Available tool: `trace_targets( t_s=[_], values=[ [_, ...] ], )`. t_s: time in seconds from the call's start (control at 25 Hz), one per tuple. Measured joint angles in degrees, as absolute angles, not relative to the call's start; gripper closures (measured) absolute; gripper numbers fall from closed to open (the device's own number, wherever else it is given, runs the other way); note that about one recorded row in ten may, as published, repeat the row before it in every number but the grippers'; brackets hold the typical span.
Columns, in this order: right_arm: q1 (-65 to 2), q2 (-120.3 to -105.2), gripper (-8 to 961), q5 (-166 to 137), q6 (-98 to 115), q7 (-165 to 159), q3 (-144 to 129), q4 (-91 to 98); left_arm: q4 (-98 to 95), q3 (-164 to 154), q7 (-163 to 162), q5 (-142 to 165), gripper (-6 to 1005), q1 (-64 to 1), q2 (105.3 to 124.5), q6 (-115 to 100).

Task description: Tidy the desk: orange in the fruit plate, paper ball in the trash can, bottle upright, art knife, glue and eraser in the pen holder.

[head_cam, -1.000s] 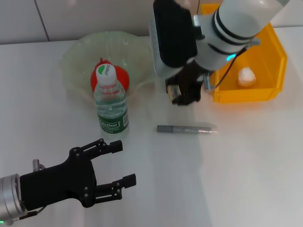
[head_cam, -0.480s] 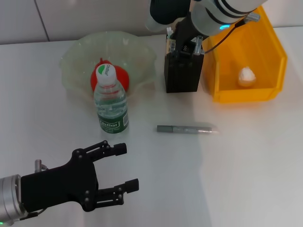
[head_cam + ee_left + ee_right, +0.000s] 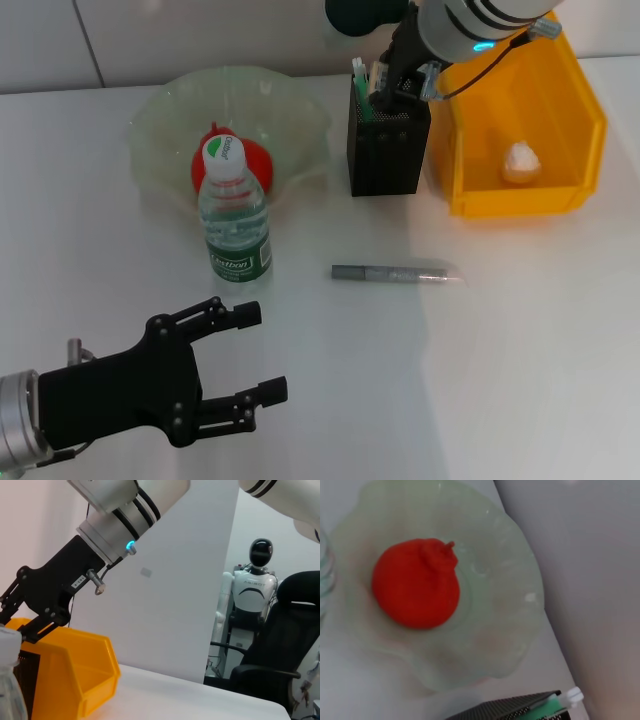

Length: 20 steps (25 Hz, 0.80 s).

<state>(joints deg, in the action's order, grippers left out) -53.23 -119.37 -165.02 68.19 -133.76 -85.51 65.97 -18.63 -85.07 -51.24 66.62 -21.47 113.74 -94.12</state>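
The orange (image 3: 250, 158) (image 3: 415, 590) lies in the pale-green fruit plate (image 3: 290, 110) (image 3: 520, 605). In front of the plate, the bottle (image 3: 237, 215) stands upright. The paper ball (image 3: 521, 160) rests inside the yellow trash can (image 3: 580, 130) (image 3: 75, 670). A grey art knife (image 3: 395, 273) lies flat on the table. My right gripper (image 3: 398, 92) (image 3: 20, 622) hovers just above the black mesh pen holder (image 3: 388, 150) (image 3: 510, 711), closed on a small thing. A green-and-white glue stick (image 3: 358, 82) (image 3: 560, 702) stands in the holder. The eraser is hidden. My left gripper (image 3: 255, 350) is open near the table's front left.
The trash can stands directly right of the pen holder, touching or nearly so. White table surface spreads around the art knife and to the front right. A wall rises behind the plate.
My right gripper carried a small thing from in front of the pen holder up over it, dipped in, and now sits slightly higher. My left gripper barely shifted.
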Motion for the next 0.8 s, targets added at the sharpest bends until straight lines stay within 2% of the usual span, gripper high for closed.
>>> trace_targets(
  t_s=[0.56, 0.8],
  values=[
    [-51.3, -119.63, 422, -167.2, 66.3, -135.4, -86.2, 66.6, -18.4, -85.1, -51.2, 66.6, 165, -21.3, 113.73, -94.1],
    [-51.3, -119.54, 349, -167.2, 66.7, -136.4, -85.8, 67.5, -18.4, -85.1, -51.2, 66.6, 165, -21.2, 113.73, -93.9]
  ],
)
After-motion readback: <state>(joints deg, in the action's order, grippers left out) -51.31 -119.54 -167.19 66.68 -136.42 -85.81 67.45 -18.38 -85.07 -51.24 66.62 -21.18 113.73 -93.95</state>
